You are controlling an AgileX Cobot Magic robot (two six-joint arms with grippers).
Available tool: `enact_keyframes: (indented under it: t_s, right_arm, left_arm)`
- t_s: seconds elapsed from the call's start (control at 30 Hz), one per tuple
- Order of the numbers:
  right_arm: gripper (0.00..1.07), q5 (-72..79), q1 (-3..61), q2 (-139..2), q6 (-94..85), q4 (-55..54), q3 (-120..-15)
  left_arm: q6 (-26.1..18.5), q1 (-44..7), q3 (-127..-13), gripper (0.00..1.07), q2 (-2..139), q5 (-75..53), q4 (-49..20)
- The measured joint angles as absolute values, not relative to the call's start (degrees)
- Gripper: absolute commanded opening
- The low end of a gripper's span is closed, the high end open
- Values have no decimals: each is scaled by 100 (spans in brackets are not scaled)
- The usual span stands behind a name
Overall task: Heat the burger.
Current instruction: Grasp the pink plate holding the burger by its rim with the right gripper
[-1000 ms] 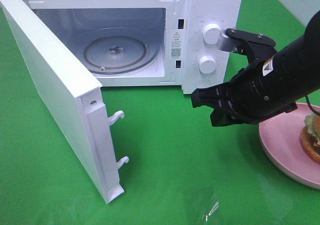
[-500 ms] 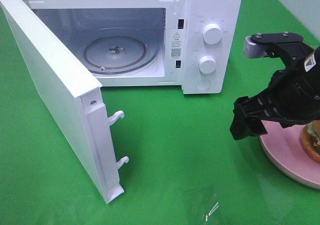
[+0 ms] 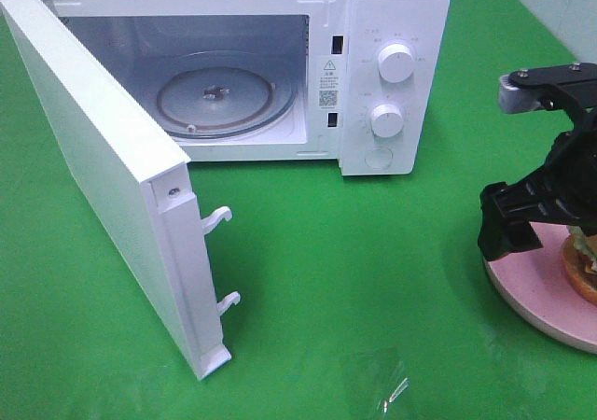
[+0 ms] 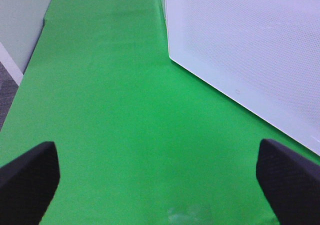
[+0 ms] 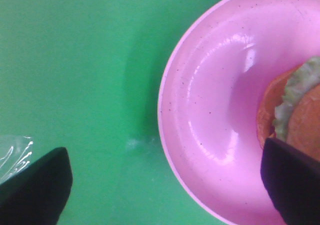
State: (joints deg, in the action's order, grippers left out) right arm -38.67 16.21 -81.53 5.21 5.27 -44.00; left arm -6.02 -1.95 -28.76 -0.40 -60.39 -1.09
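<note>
Left wrist view: the left gripper (image 4: 159,185) hangs with its jaws spread wide and nothing between them, over bare green desk (image 4: 100,110); a white dotted panel (image 4: 250,50) fills the upper right of that frame.

Seen from the exterior high camera, the microwave door (image 3: 93,159) stands swung open across the left of the frame, its two latch hooks (image 3: 216,219) pointing right. Behind it, the white microwave (image 3: 392,9) sits at the top centre with its cavity exposed, and a round glass turntable (image 3: 216,98) lies on the cavity floor. To the right of the cavity, two white knobs (image 3: 396,63) are set one above the other on the control panel. A scrap of clear plastic film (image 3: 392,387) lies on the desk at the lower centre, well apart from the microwave.

At the right edge sits a shallow pink plate (image 3: 532,289) with the burger (image 3: 583,252) on it, cut off by the frame and partly hidden by the black arm. The plate is well apart from the microwave, with open desk between them.

The right gripper (image 5: 162,185) hovers above the plate's left rim, jaws wide and holding nothing. In the right wrist view the burger's lettuce and bun show just beside one finger (image 5: 292,185), though I cannot tell whether they touch.
</note>
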Motion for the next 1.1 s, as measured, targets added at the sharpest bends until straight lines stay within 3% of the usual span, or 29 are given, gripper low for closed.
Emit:
enact_keyframes:
  t_s: [1.1]
  right_arm:
    - [87,-2578,1610,-10342,647,510,-4412]
  left_arm:
    - [-602,-195,-2876,100,-40,-6039,-109]
